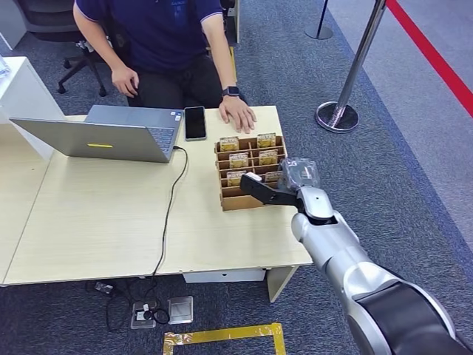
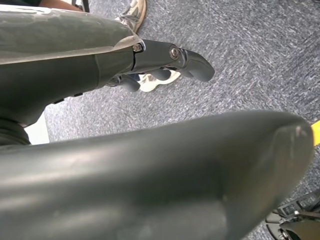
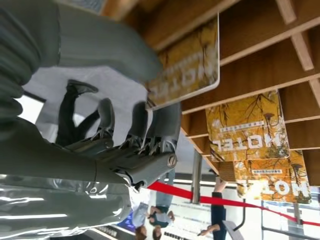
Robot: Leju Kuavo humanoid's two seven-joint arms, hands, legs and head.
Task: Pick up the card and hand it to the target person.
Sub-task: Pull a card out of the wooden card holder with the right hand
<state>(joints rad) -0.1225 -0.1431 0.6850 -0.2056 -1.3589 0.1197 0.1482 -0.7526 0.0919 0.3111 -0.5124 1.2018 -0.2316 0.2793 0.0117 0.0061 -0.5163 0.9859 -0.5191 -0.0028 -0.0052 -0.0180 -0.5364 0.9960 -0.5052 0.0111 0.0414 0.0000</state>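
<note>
From my head camera, my right hand (image 1: 262, 190) reaches out over the near corner of the wooden card rack (image 1: 223, 198) on the pale desk (image 1: 94, 222). My dark fingers (image 1: 252, 183) lie stretched toward the rack's front row, and a small white edge shows just at their tips (too small here to say what it is). Beyond my fingertips the rack's slots hold yellow cards standing in rows. Farther past them a person's hand (image 1: 237, 112) rests flat on the desk edge, with a phone (image 1: 195, 123) and a laptop (image 1: 111, 134) off to the side of it.

At my left wrist, my left hand (image 2: 158, 65) hangs over grey carpet (image 2: 245, 60). Its fingers (image 2: 192, 62) are stretched out with nothing in them, the thick thumb lying across the foreground below them.

At my right wrist, my thumb (image 3: 113, 50) and the dark fingers (image 3: 139, 125) close narrowly on one edge of the card (image 3: 185, 62), a yellow one printed HOTEL with a white rim. I have it pinched. Its long axis runs straight out away from my fingertips, the free end pointing into the wooden slots. Just past it, two more HOTEL cards (image 3: 249, 127) stand in the neighbouring slots, apart from my fingers.
</note>
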